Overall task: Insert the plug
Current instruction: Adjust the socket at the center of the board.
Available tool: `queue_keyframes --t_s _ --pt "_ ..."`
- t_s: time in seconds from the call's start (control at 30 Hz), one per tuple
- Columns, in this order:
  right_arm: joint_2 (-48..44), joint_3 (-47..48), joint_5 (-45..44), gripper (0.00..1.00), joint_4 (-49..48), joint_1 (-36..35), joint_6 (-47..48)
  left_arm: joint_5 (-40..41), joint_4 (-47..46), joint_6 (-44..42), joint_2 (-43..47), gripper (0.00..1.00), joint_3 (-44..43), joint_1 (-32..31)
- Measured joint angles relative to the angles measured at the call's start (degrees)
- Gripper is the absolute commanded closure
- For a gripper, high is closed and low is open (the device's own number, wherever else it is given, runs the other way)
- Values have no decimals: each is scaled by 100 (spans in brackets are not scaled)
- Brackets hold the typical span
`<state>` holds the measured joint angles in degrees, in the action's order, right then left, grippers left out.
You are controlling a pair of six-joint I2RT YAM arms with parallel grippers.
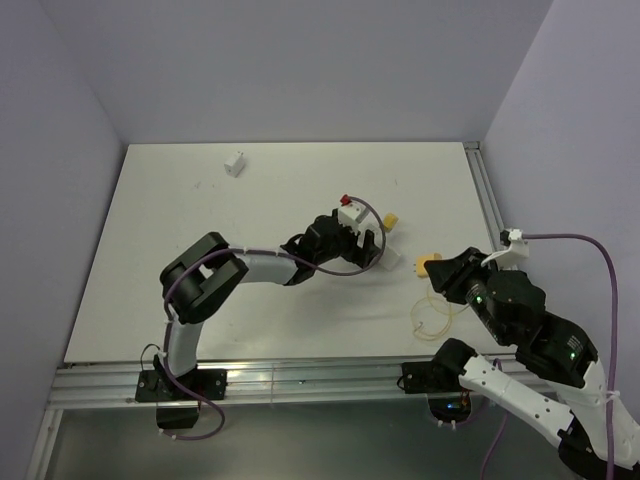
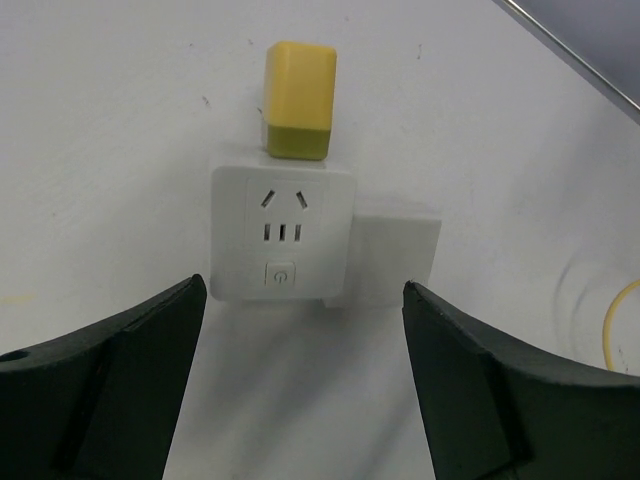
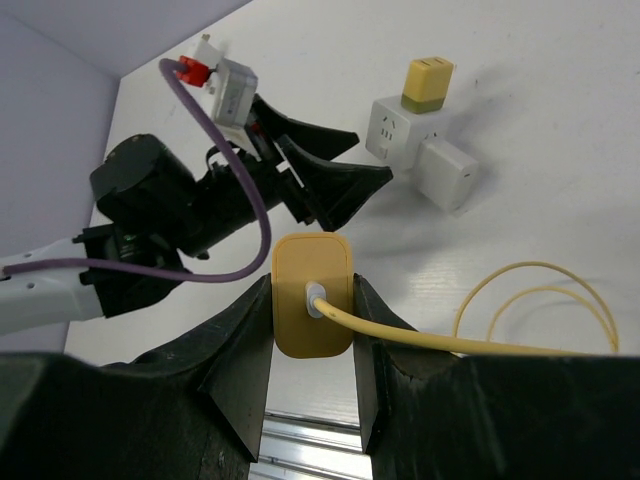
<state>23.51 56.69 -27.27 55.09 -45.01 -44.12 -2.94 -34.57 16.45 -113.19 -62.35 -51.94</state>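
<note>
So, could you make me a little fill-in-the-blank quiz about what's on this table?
The right arm's fingers clamp a ____ plug trailing a cable. The left arm's fingers stand ____ in front of the socket block. Against the block sit a yellow cube and a ____ adapter.
Missing words: yellow, open, white.
</note>
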Motion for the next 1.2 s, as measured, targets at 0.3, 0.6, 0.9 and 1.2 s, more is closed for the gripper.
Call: queue_keyframes --t_s 0.3,0.6,0.9,1.2 --pt "-234 0 101 100 -50 0 68 -24 122 -87 -540 20 -669 11" --pt "-234 0 195 100 -96 0 118 136 319 -70 -678 17 -815 11" --pt "-234 0 297 100 -186 0 157 210 238 -79 -737 17 -765 11" --pt "-234 0 341 100 -197 0 162 232 236 -127 -957 20 -935 11"
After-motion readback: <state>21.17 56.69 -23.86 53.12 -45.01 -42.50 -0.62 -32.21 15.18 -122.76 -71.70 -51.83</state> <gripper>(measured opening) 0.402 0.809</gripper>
